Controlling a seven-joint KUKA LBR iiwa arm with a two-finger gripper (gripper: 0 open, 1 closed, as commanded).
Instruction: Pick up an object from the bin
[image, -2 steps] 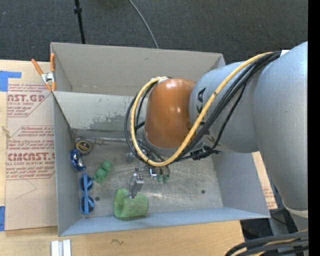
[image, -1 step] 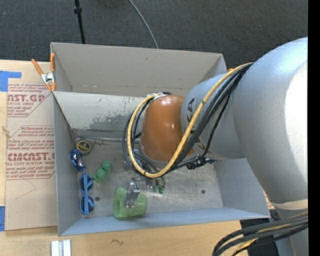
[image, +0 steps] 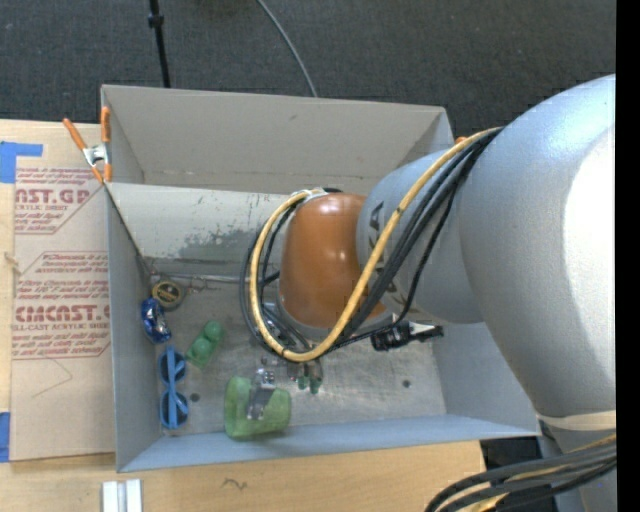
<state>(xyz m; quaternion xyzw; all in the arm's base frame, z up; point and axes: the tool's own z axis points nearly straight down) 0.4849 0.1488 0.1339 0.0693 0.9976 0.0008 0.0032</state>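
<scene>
Bin (image: 130, 250): grey metal, holds a few loose things at its left and near sides.
Gripper (image: 283, 383): low over the lump; how wide it stands cannot be told. Step, as judged: approach. Next: close on the lump, then lift.
Pale green lump (image: 248, 415): against the near wall.
Blue glasses (image: 173, 390): near-left corner.
Small green figure (image: 206, 343): beside the glasses.

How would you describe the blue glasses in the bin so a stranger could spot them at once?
In the grey metal bin, look to the floor's lower left corner. There, blue glasses lie along the left wall. The small green piece and pale green lump nearby are blobs; only the glasses have two framed lenses.
</scene>
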